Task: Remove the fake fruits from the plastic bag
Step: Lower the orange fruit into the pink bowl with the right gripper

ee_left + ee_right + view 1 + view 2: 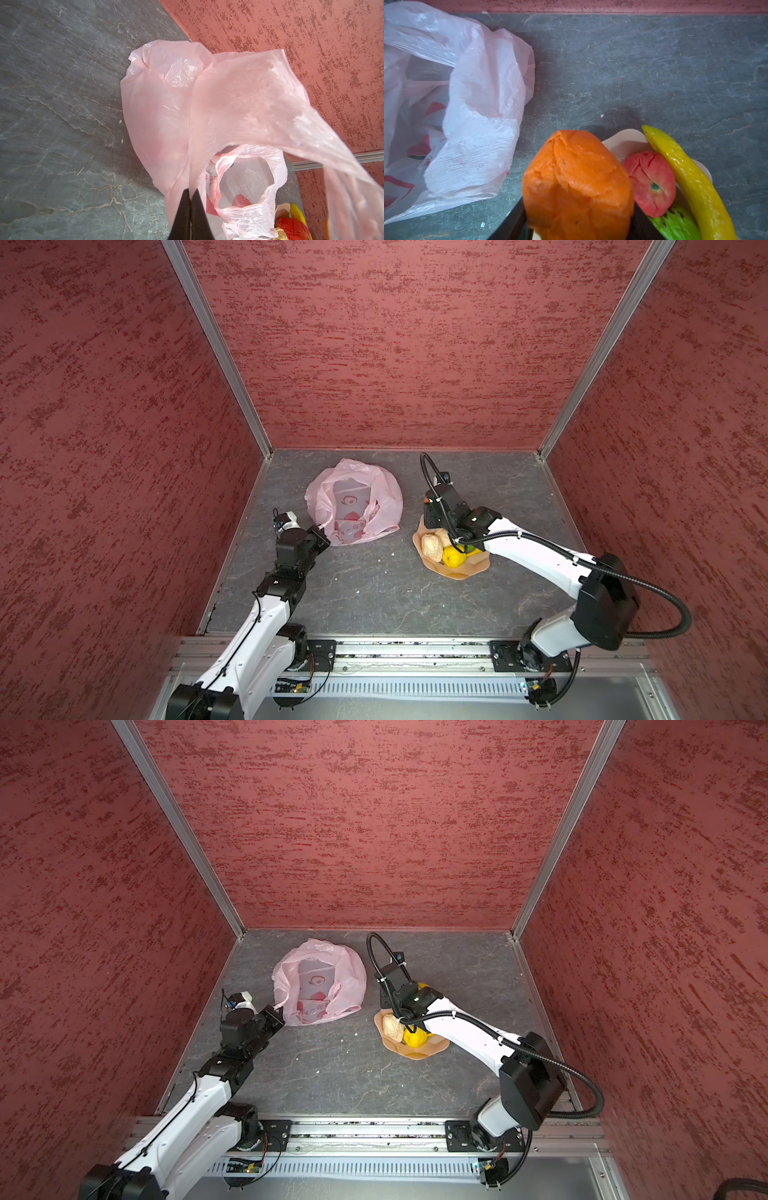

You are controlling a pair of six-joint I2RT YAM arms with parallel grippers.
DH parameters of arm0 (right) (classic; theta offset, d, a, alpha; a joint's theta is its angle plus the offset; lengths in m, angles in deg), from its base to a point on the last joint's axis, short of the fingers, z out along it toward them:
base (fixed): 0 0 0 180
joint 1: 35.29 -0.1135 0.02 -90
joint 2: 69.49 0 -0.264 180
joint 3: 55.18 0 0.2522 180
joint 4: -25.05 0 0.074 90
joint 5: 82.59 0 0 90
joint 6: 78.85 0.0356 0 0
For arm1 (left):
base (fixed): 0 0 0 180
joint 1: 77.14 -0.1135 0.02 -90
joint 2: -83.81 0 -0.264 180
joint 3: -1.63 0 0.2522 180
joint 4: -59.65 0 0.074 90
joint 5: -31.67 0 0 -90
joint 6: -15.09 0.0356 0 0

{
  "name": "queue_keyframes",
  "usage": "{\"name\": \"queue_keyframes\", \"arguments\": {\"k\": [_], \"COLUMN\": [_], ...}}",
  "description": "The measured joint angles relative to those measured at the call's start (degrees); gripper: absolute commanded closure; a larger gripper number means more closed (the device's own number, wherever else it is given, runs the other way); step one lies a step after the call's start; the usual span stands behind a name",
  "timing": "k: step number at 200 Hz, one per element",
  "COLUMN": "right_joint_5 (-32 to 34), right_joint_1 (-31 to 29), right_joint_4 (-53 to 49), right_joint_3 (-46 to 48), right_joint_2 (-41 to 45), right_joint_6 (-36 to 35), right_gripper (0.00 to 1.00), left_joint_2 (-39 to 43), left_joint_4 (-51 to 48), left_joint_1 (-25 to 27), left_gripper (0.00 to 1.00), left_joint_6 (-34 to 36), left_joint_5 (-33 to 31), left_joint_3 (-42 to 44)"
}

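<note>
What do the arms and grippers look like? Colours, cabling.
Both arms: white links, black joint housings. Left arm carries a thin black cable along its link; right arm a thick black corrugated conduit, zip-tied. Left gripper and right gripper are black; the left's fingers taper to points.

In both top views the right arm [532, 551] covers part of the plate [457, 570] and the right gripper [578, 199] is visible. In the right wrist view the orange fruit [577, 187] conceals most of both jaws and runs off the frame edge, as do the banana [691, 182], green fruit [675, 224] and bag [471, 116]. In the left wrist view the bag blurs near the lens; its print is illegible.
</note>
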Motion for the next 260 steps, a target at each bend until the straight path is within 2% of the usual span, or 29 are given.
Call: {"name": "queue_keyframes", "arguments": {"k": [105,260], "right_joint_5": [-4.4,-6.4], "right_joint_1": [3.3,3.9], "right_joint_4": [0.4,1.7], "right_joint_3": [0.0,1.3], "right_joint_2": [-8.1,-9.5], "right_joint_6": [-0.4,1.0], "right_gripper": [0.67,0.60], "left_joint_2": [1.4,1.3], "left_joint_4": [-0.6,-0.5], "left_joint_1": [-0.4,-1.0], "left_gripper": [1.00,1.00], "left_joint_6": [0.4,0.6], "left_joint_5": [0.5,1.7], "left_joint_3": [0.0,0.0]}}
